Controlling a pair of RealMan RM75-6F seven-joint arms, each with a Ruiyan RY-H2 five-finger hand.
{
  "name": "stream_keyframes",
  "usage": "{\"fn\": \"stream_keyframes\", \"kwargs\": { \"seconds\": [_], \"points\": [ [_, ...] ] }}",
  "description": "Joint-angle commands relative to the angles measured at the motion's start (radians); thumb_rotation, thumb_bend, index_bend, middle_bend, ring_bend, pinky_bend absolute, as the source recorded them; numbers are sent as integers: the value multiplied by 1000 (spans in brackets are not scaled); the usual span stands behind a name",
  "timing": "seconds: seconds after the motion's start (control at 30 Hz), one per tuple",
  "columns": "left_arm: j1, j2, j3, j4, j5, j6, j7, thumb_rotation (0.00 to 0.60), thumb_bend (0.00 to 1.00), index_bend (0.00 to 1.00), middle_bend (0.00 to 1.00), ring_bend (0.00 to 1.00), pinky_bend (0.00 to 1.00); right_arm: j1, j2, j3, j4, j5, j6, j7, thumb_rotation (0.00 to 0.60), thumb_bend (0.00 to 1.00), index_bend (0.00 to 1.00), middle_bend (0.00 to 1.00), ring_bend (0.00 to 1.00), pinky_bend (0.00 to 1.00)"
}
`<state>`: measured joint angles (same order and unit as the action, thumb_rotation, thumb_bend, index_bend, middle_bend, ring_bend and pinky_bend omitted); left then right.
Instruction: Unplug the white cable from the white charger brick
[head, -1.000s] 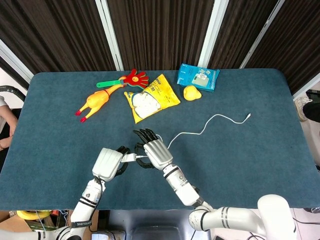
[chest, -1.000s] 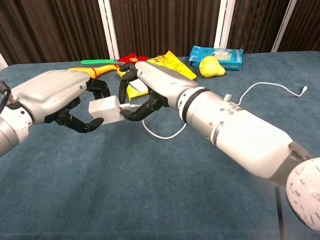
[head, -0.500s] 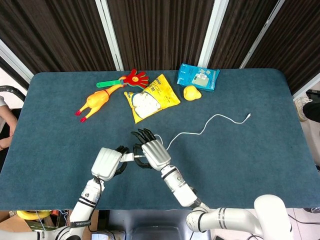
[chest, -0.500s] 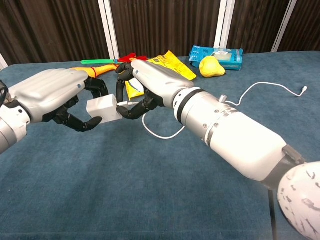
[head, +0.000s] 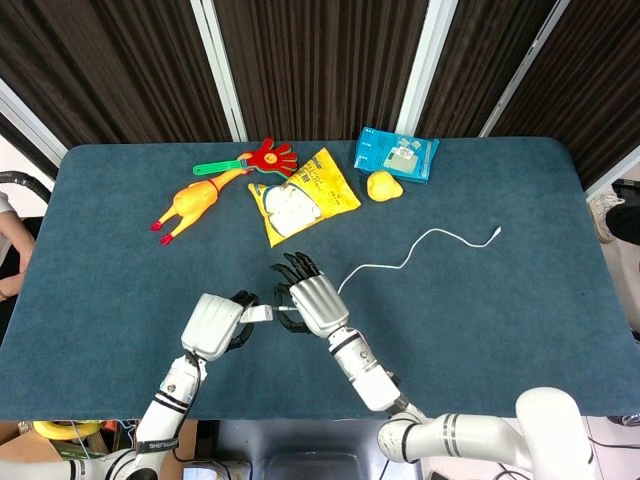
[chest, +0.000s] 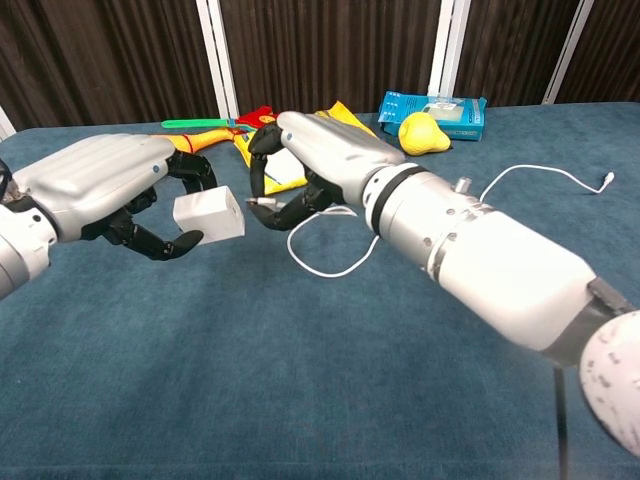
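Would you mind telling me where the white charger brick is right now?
The white charger brick is gripped in the left robot hand at the chest view's left, above the table, just apart from the cable plug pinched by the right robot hand.

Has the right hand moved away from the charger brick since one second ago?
Yes. The right hand, pinching the cable plug, has pulled rightward, toward the yellow snack bag; a gap now separates plug and white charger brick.

A robot test lab: a blue-felt surface (head: 520, 300) backed by dark curtains (head: 310, 60), with toys like a rubber chicken (head: 187, 210) and snack bag (head: 300, 195) beyond the hands.
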<state>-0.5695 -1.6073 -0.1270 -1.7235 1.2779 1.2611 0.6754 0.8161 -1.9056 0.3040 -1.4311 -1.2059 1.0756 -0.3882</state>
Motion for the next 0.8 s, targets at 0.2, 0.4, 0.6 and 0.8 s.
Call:
{"fn": "stream_keyframes", "kwargs": {
  "seconds": [0.2, 0.4, 0.6, 0.8],
  "points": [
    [0, 19, -9, 34, -2, -2, -18, 600, 595, 727, 780, 1000, 1000, -58, 124, -40, -67, 19, 25, -52, 600, 587, 812, 280, 68, 9],
    [3, 14, 3, 139, 2, -37, -116, 600, 569, 727, 781, 983, 1000, -117, 209, -103, -22, 28, 36, -67, 600, 588, 816, 282, 71, 11],
    [-8, -28, 17, 296, 3, -96, -207, 600, 538, 727, 775, 834, 981, -165, 237, -148, 95, 55, 0, -8, 600, 588, 817, 282, 71, 16],
    [-19, -55, 25, 392, 19, -132, -265, 600, 519, 716, 734, 622, 725, -200, 259, -160, 167, 50, -14, 78, 600, 588, 818, 282, 71, 19]
  ]
}}
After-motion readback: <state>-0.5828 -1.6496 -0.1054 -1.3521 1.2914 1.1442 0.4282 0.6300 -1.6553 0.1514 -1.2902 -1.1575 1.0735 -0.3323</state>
